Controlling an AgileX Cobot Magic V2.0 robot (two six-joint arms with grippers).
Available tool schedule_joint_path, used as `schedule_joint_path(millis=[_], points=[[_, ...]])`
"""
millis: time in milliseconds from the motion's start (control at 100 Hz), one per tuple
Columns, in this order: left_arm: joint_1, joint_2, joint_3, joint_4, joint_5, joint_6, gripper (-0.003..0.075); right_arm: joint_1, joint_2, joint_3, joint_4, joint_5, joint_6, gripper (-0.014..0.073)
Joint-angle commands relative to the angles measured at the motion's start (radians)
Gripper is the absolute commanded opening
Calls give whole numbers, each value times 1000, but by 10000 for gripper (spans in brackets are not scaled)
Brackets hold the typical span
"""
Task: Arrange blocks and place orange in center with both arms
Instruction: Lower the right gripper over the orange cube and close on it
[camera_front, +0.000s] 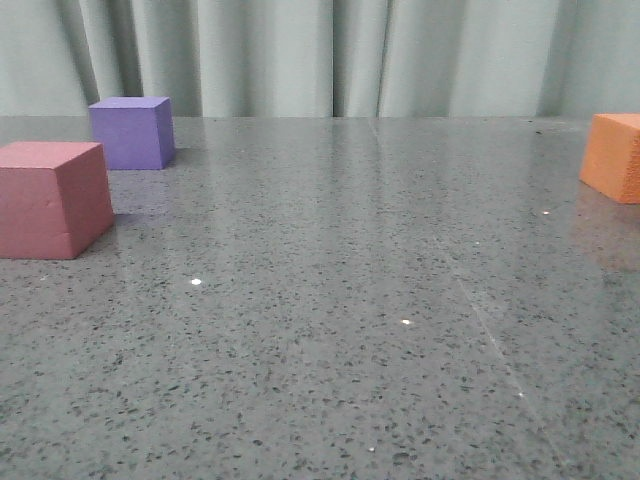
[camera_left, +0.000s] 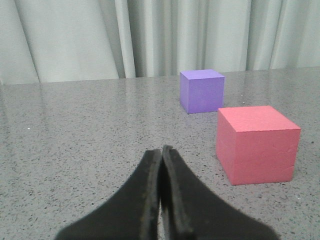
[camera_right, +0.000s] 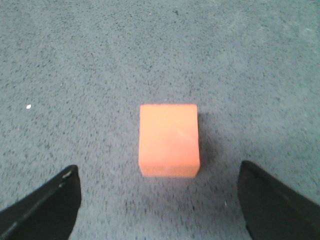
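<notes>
The pink-red cube (camera_front: 52, 198) sits at the left of the table, the purple cube (camera_front: 132, 131) just behind it. The orange cube (camera_front: 615, 156) sits at the far right edge of the front view. Neither gripper shows in the front view. In the left wrist view my left gripper (camera_left: 161, 150) is shut and empty, low over the table, with the pink-red cube (camera_left: 256, 144) and purple cube (camera_left: 201, 90) ahead of it to one side. In the right wrist view my right gripper (camera_right: 159, 172) is open, above the table, with the orange cube (camera_right: 168, 139) lying ahead of the gap between its fingers.
The table is a speckled grey stone surface (camera_front: 330, 330). A pale curtain (camera_front: 330, 55) hangs behind its far edge.
</notes>
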Motion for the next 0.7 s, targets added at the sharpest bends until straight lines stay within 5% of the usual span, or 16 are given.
schedule_joint_path(millis=[0,290,690], points=[[1,-32,55,-9,-76,-2,-19,-7,66,-102,-10,-41,3,631],[1,-32,55,-9,-76,-2,-19,-7,283,-273,-10,5,-10,631],[1,-32,55,-9,-76,-2,-19,-26,367,-291,-10,37,-17,631]])
